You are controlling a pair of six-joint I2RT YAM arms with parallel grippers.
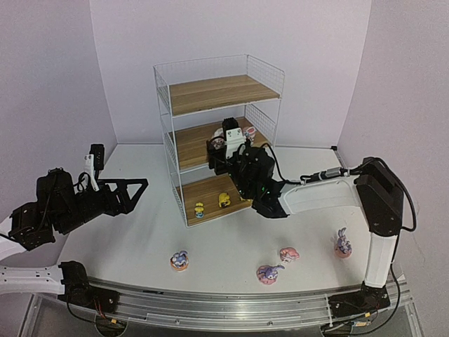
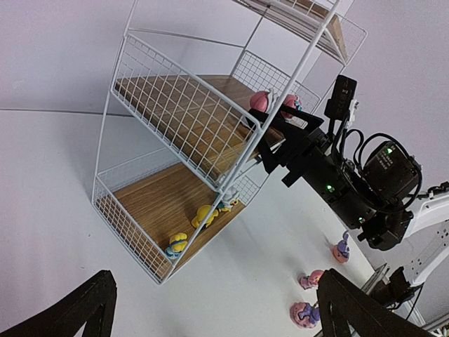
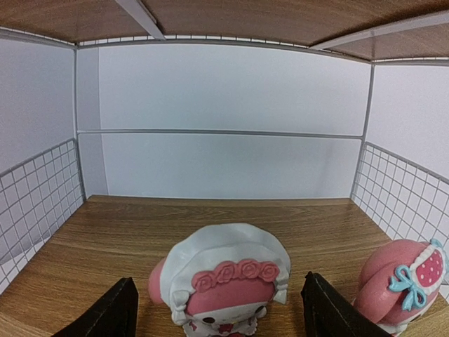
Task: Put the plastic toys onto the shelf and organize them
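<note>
On the shelf's [image 1: 219,91] middle board, seen from above, the right gripper [image 1: 223,149] reaches in, its jaws hard to make out.

In the left wrist view, the left gripper [image 2: 217,277] gapes wide and empty above the table [image 2: 42,210].

In the right wrist view, parted fingers [image 3: 112,312] flank a pink-white figurine [image 3: 224,281] without touching it. A second figurine [image 3: 403,277] is cropped by the frame edge.

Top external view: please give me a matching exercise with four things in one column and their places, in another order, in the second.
1 yellow toys
2 purple bunnies
3 right gripper
4 left gripper

a on the table
b at the middle board
c on the bottom board
d in the air, left of the shelf

Pairs: 1-c, 2-a, 3-b, 4-d.
</note>
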